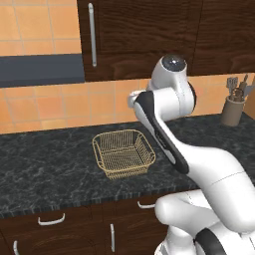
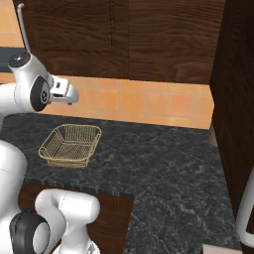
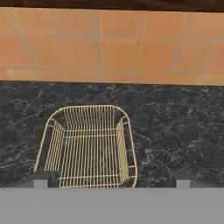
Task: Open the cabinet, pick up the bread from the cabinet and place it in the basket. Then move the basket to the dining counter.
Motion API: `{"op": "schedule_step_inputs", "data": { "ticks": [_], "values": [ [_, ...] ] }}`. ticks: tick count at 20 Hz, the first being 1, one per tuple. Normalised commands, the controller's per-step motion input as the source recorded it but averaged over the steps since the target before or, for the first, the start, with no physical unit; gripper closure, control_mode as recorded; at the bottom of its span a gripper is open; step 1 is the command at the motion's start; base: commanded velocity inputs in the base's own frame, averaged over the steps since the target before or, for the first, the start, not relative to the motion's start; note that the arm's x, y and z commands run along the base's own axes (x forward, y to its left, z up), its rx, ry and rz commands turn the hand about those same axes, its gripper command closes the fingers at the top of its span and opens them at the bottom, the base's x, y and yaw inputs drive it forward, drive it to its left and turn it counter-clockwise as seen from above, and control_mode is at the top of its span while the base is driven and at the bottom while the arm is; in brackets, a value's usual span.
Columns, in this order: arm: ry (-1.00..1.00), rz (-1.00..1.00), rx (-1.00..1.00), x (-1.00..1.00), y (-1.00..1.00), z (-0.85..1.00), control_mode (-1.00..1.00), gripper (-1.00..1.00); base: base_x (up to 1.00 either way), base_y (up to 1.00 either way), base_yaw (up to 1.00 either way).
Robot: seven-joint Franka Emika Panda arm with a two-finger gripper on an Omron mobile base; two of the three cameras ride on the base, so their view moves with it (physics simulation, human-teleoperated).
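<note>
While the cabinet (image 1: pixel 139 35) is shut, with its long silver bar handle (image 1: pixel 92 35) standing vertical at about eleven o'clock in the left base view, the bread cannot be seen and presumably sits behind that door. The handle looks stiff and smooth, so I judge a grip around its middle, with the fingers closing square across the bar, least likely to slip. Below it, near the middle of that view, the basket (image 1: pixel 123 153) rests empty on the black marbled surface (image 1: pixel 45 164), just in front of the tiled wall; in the hand view it lies at about six o'clock. It is thin wire mesh, probably light and a little springy, and its thicker rim seems the firmest place to pinch, since the open mesh walls may flex. The bread, by the task's wording small and soft, likely needs a gentle hold. At right, the fingers (image 3: pixel 111 178) hover above the basket spread nearly to their widest, holding nothing.
</note>
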Motion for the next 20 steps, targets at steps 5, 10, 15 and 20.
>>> {"op": "schedule_step_inputs", "data": {
  "ticks": [5,10,15,20],
  "values": [
    [-0.20,-0.06,0.08,0.00,0.07,0.76,-1.00,-1.00,0.00,0.00,0.00],
    [-0.16,0.00,0.01,0.00,0.17,0.79,-1.00,-1.00,0.00,0.00,0.00],
    [0.00,0.00,-0.08,0.00,0.60,0.64,-1.00,-1.00,0.00,0.00,0.00],
    [0.02,-0.02,-0.20,0.04,0.63,0.59,-1.00,-1.00,0.00,0.00,0.00]
  ]
}}
